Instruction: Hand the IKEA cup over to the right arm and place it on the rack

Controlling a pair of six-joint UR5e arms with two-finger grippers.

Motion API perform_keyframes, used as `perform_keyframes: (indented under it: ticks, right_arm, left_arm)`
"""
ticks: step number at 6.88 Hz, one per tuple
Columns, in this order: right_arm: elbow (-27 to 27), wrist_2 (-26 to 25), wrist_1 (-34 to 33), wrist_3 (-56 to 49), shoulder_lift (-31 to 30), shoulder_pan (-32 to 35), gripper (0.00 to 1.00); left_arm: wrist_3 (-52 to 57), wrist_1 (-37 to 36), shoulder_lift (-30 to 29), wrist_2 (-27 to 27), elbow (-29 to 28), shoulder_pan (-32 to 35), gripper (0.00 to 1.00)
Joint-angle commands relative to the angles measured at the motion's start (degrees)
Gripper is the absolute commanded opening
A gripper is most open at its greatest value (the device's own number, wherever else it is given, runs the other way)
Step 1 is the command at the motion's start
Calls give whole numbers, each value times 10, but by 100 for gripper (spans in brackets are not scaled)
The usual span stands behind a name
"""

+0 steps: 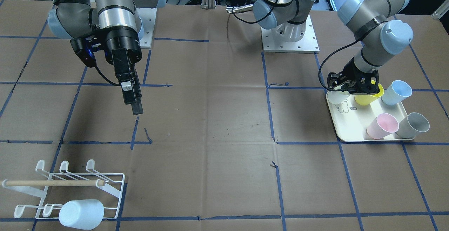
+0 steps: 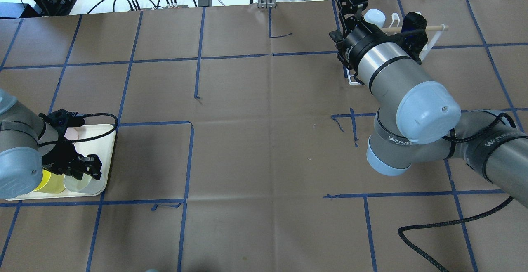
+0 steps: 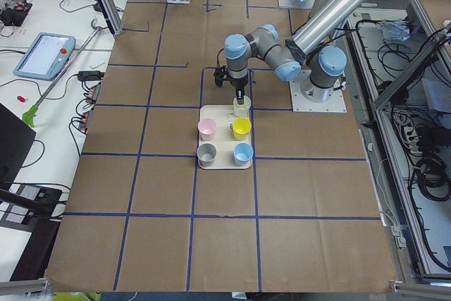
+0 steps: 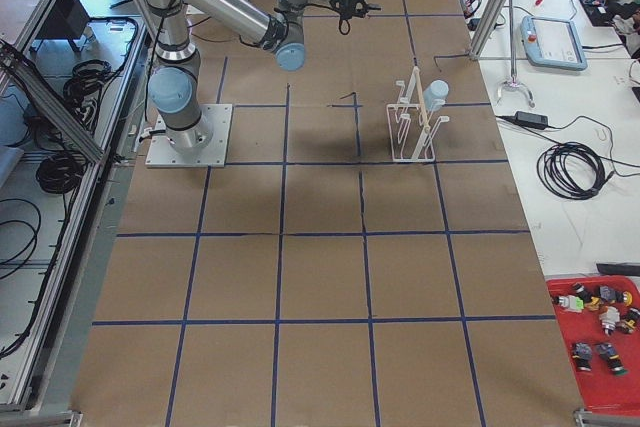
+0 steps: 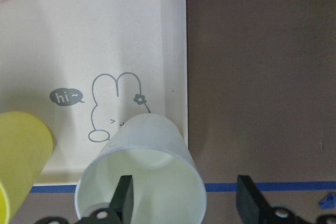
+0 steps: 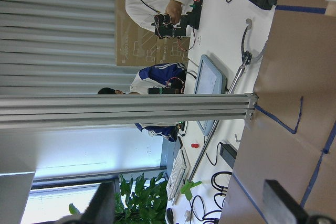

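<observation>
Left wrist-mounted: wide left end effector [image 5: 185, 195] astride wall of white cup [image 5: 142, 145] at cream tray's [image 5: 157, 35] 5 o'clock corner. Could skid on closing, toppling it onto counter [image 5: 262, 77]. Right end effector [image 6: 191, 203] wide, empty.

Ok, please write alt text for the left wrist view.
The left gripper, open, has one finger inside an upright white cup and the other outside its rim. The cup stands in the corner of a cream tray with a rabbit drawing, beside a yellow cup.
</observation>
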State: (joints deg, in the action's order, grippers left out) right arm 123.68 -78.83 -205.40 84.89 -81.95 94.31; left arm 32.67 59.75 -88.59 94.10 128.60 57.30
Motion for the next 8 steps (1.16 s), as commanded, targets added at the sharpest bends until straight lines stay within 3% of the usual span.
perform_keyframes:
  ticks: [1,3,4,7,8]
  right_arm:
    - [-3,0,1,0,5,0,100]
    - [2,0,0,0,3,0,100]
    - [2,0,0,0,4,0,100]
    - [2,0,1,0,4,0,100]
    - [2,0,4,0,-2,1,100]
  left_arm:
    - [-1,1,1,-1,0,-1,0]
    - [1,-3,4,-2,-12,-1,0]
    - [-1,16,10,-2,-47,4,0]
    - [-8,319,-3,-3,-296,17,0]
    - [-15,389,-16,-3,-366,25,0]
